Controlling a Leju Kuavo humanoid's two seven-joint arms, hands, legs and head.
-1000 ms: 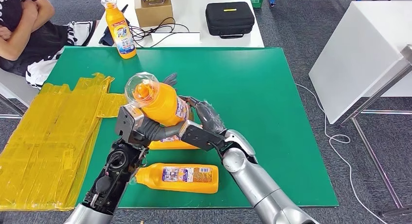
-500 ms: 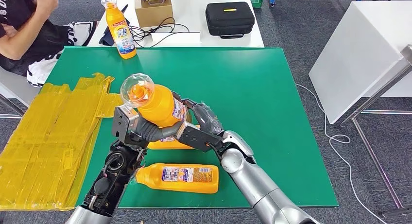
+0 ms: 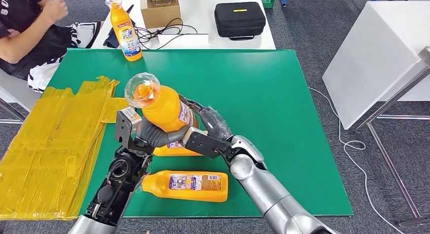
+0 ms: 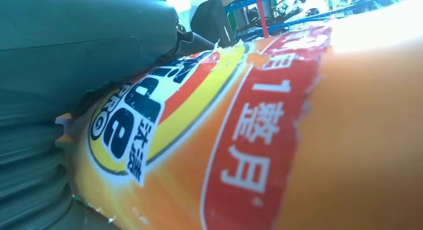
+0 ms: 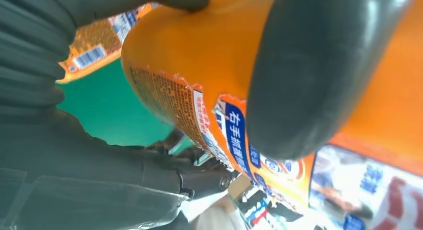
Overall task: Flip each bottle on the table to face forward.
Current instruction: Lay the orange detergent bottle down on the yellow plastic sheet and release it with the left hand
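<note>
Both hands hold an orange bottle (image 3: pixel 165 111) tilted above the green mat (image 3: pixel 253 87), its clear cap (image 3: pixel 138 89) pointing up and to the left. My left hand (image 3: pixel 149 136) grips it from below, and the bottle's label (image 4: pixel 149 120) lies right against that hand (image 4: pixel 30 165). My right hand (image 3: pixel 213 123) holds the far side, its thumb (image 5: pixel 319 70) pressed on the bottle (image 5: pixel 199 50). A second orange bottle (image 3: pixel 175 152) lies under the hands. A third bottle (image 3: pixel 185 186) lies near the front edge. Another bottle (image 3: pixel 125 31) stands upright at the mat's far edge, toward the left.
Crumpled yellow plastic sheets (image 3: pixel 50 142) cover the mat's left side. A person (image 3: pixel 25 31) sits at the far left. Behind the mat, a white table (image 3: pixel 263 33) carries a black case (image 3: pixel 239 18), a cardboard box (image 3: pixel 159 10) and cables. A white cabinet (image 3: pixel 375 56) stands at the right.
The held bottle and both hands have shifted slightly left and away, the cap tipping further left. The person's arm has moved. The other bottles have not moved.
</note>
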